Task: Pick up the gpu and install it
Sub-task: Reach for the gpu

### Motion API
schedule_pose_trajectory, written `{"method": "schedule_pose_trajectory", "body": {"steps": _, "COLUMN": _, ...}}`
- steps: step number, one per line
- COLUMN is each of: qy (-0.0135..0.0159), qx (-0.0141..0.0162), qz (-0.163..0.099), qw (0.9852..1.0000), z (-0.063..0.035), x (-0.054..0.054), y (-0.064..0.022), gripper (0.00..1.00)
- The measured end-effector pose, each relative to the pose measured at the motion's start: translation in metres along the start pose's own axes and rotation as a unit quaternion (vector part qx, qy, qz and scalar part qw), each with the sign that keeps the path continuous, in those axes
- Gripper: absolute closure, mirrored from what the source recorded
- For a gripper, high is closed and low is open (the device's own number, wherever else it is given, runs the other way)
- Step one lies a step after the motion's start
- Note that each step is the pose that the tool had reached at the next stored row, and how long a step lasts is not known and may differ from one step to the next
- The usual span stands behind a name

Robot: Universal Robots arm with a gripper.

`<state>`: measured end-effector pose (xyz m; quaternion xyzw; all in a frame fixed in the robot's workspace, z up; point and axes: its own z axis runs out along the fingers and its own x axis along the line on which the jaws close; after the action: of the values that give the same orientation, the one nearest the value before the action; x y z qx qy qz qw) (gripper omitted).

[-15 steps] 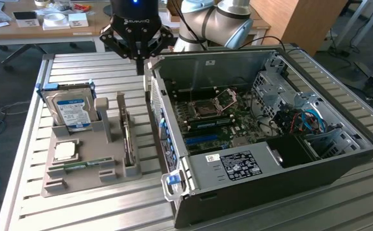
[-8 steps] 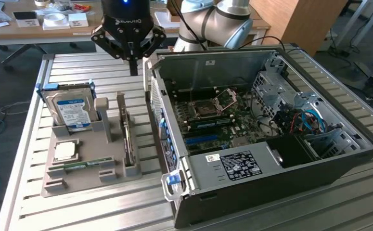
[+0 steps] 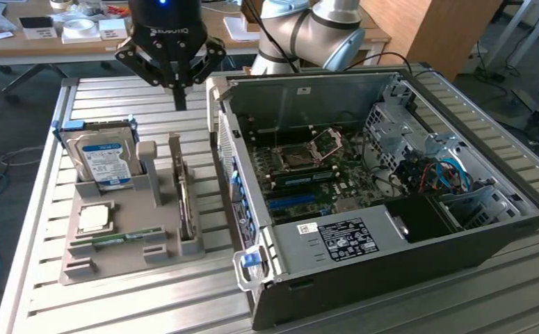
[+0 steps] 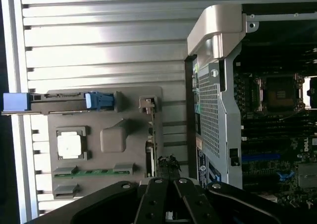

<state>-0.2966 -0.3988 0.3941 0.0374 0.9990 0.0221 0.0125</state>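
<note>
Tan-edged gpu (image 3: 185, 203) lengthwise along case (image 3: 390, 278)

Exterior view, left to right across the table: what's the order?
hard drive → gpu, standing on edge → open computer case; inside it, CPU socket → blue cables

Bright glare on table slats (image 4: 99, 35) (daylight, perhaps)
</note>
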Motion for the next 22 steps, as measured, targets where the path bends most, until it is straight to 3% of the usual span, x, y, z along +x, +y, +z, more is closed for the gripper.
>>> {"method": "schedule_pose_trajectory", "body": {"steps": 8, "qy": 0.0, "qx": 0.0, "qz": 0.0, "qw": 1.0, "z": -0.0002, "x": 0.018, "y": -0.0013, "gripper": 0.89}}
{"method": "schedule_pose_trajectory", "body": {"steps": 15, "qy": 0.0001, "qx": 0.0, "qz": 0.0, "qw": 1.0, "z": -0.0003, "x": 0.018, "y": -0.0025, "gripper": 0.89}}
{"method": "schedule_pose_trajectory", "body": {"steps": 22, "qy": 0.0, "qx": 0.0001, "qz": 0.0, "qw": 1.0, "z": -0.0007, "x": 0.017, "y": -0.0142, "gripper": 0.89}}
